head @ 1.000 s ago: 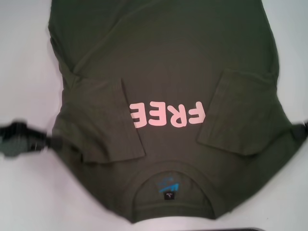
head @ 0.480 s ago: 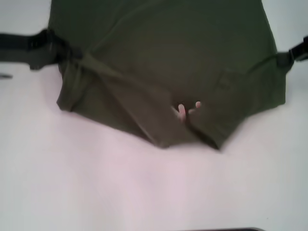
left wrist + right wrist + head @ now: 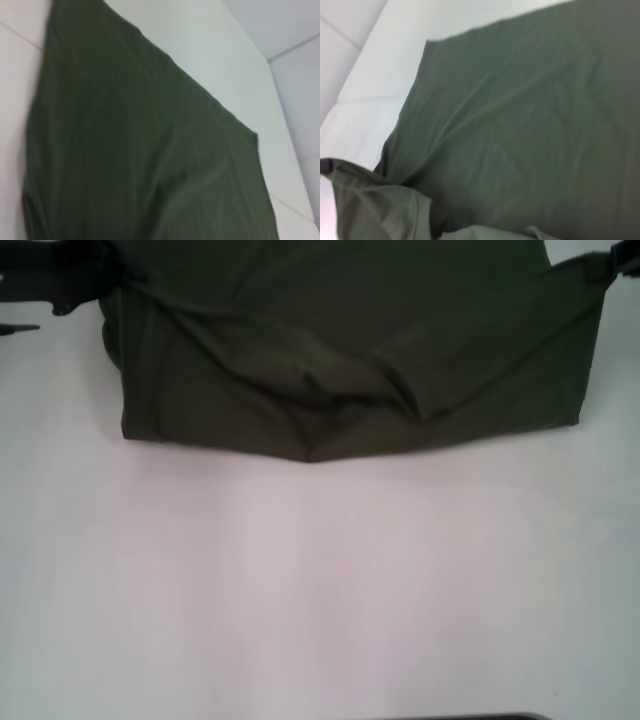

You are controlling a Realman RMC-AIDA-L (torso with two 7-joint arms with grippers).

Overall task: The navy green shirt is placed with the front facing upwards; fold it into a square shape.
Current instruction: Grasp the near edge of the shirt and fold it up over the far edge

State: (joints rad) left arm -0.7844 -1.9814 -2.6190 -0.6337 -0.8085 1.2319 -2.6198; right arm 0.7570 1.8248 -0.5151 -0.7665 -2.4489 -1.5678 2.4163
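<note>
The pale, smooth worktop (image 3: 320,590) lies bare nearest the robot. Beyond it the navy green shirt (image 3: 350,350) forms a soft, matte olive slab with a creased, sagging near fold edge. At its far corners, the left tool (image 3: 95,265) and the right tool (image 3: 600,265) each reach in from the sides, pinching the cloth.

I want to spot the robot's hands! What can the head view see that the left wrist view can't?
Only the head view shows both grippers: the left gripper and the right gripper, at the far corners of the shirt, and the folded near edge. Only the left wrist view shows the pale wall behind the table, and no gripper. Both show the green shirt on the white table.
</note>
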